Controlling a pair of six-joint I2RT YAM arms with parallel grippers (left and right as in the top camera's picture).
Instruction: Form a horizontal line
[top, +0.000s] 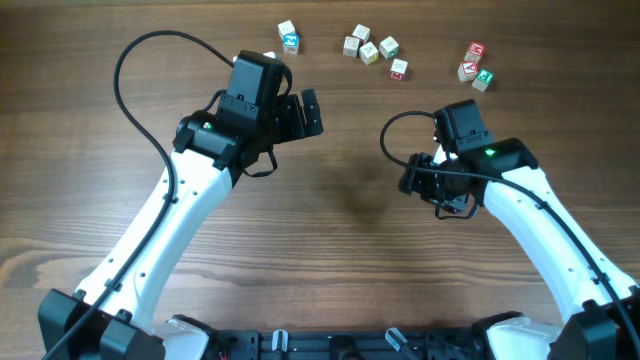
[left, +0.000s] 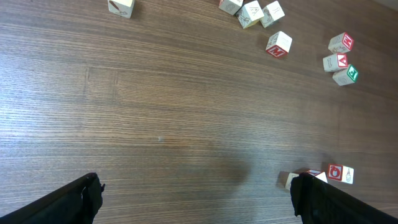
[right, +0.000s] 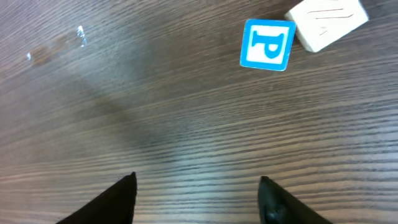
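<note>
Right gripper (right: 198, 180) stands partly open, its two dark fingers (right: 118, 202) apart at the bottom of the right wrist view with bare wooden table (right: 124, 93) between them; it has hold of nothing. Ahead of it, in the upper right of that view, lies the horizontal line (right: 287, 38): a blue-bordered cube (right: 266, 45) with a blue letter P on its top face and, just to its right and slightly higher in the frame, a pale cream cube (right: 326, 23) cut off by the top edge. The two meet at one corner, and the cream one sits turned a little against the blue one, so the row is not quite straight. Left gripper (left: 196, 183) is spread wide and empty, its fingers (left: 68, 202) in the lower corners of the left wrist view over bare wood. In the lower right of that view a few cubes with red and pale faces (left: 336, 173) sit side by side, partly behind the finger; whether they belong to the same row I cannot tell. Overhead, a teal-faced cube (top: 291, 43) touches a white cube (top: 286, 28) near the top, with a cluster of pale cubes (top: 366, 45) and some red- and green-faced cubes (top: 476, 65) farther right along the top edge.
</note>
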